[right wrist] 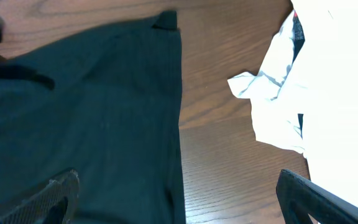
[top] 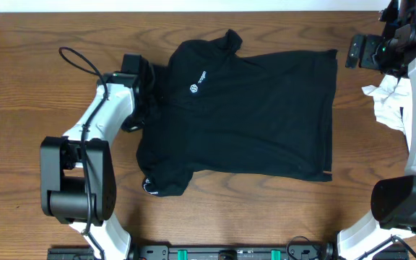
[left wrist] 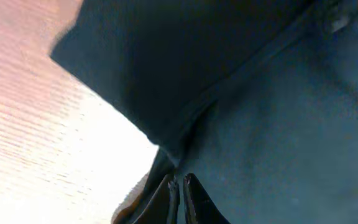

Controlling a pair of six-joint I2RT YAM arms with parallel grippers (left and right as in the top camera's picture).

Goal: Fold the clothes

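At left end effector [left wrist: 179, 190], pinched shut on its fold: black T-shirt [top: 266, 108], soft, light, limp; right end effector [right wrist: 185, 199] spread, empty; probably grip hem corner [right wrist: 165, 20] ahead.

The overhead camera looks straight down on the counter [top: 35, 43] from high above, and the whole black T-shirt [top: 251, 123] lies in the middle of its picture. The left wrist camera is very near the T-shirt at its sleeve end. Dark cloth fills most of its blurred picture, with the left claw [left wrist: 180, 186] at the bottom edge. The right wrist camera hangs higher and looks down at the T-shirt's hem side and the white garment [right wrist: 278, 99] beside it. The overhead view shows both these parts too.
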